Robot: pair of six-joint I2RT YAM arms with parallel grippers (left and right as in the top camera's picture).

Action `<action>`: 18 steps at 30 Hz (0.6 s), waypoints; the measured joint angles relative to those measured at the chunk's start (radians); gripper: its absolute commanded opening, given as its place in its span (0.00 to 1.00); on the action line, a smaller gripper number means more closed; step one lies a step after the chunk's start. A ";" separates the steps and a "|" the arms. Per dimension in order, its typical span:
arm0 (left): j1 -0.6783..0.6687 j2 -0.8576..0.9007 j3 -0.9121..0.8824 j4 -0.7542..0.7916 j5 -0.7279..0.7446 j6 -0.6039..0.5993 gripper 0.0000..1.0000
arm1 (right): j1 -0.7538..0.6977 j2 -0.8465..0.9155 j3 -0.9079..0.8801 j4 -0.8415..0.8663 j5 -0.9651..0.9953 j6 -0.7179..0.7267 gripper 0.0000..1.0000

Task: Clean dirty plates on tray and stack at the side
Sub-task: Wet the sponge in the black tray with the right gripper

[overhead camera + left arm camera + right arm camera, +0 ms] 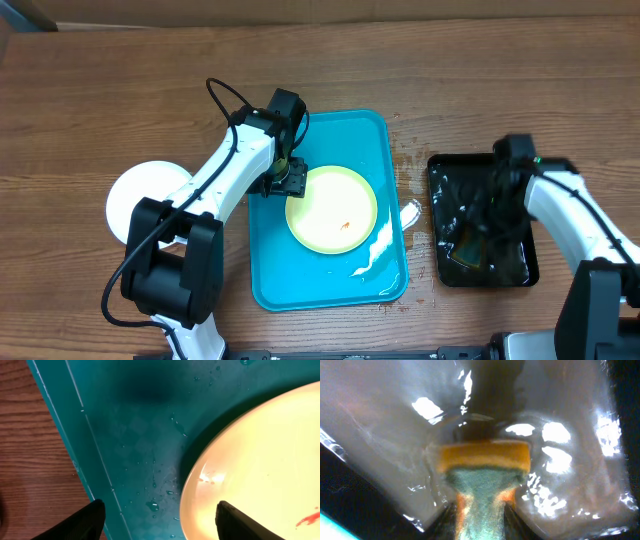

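A white plate is set on the wood, well apart from the left gripper, on its outer side. That gripper's fingers are spread wide and nothing is gripped. One tip is held over the edge of the tray and the other over the yellow-green plate, so the plate's rim passes between them. An orange-red speck is seen just beyond the plate-side finger.

The step is judged to be pinning this plate for scrubbing. The rim should be taken squarely and low, since the wet tray is likely to let it slide.

The right gripper is closed on a sponge, pinched between its fingers in the water of the black tray. The sponge is best lifted without heavy dripping.

Two plates are counted, one white and one yellow-green; whether another is hidden beneath the white one cannot be told. Two trays, one sponge and one speck are counted.
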 measured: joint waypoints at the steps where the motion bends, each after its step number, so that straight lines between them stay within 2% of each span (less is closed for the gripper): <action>1: 0.000 0.000 0.000 -0.002 0.000 0.000 0.75 | 0.000 0.000 0.030 -0.021 0.000 -0.005 0.51; 3: 0.000 0.000 0.000 -0.002 0.000 0.000 0.76 | 0.000 0.000 0.095 -0.067 0.003 -0.005 0.54; 6: 0.000 0.000 0.000 -0.002 0.000 0.000 0.75 | 0.000 0.000 0.126 -0.108 0.003 -0.006 0.47; 11: 0.000 0.000 0.000 -0.002 0.000 0.000 0.76 | 0.000 0.000 0.071 -0.103 0.003 -0.006 0.43; 12: 0.000 0.000 0.000 -0.002 0.000 0.000 0.76 | 0.000 0.000 0.047 -0.080 0.003 -0.006 0.41; 15: 0.000 0.000 0.000 -0.002 0.000 0.001 0.76 | 0.000 0.000 -0.042 -0.009 -0.006 0.002 0.24; 18: 0.000 0.000 0.000 -0.001 0.000 0.016 0.76 | 0.000 0.002 -0.114 0.064 -0.013 0.013 0.18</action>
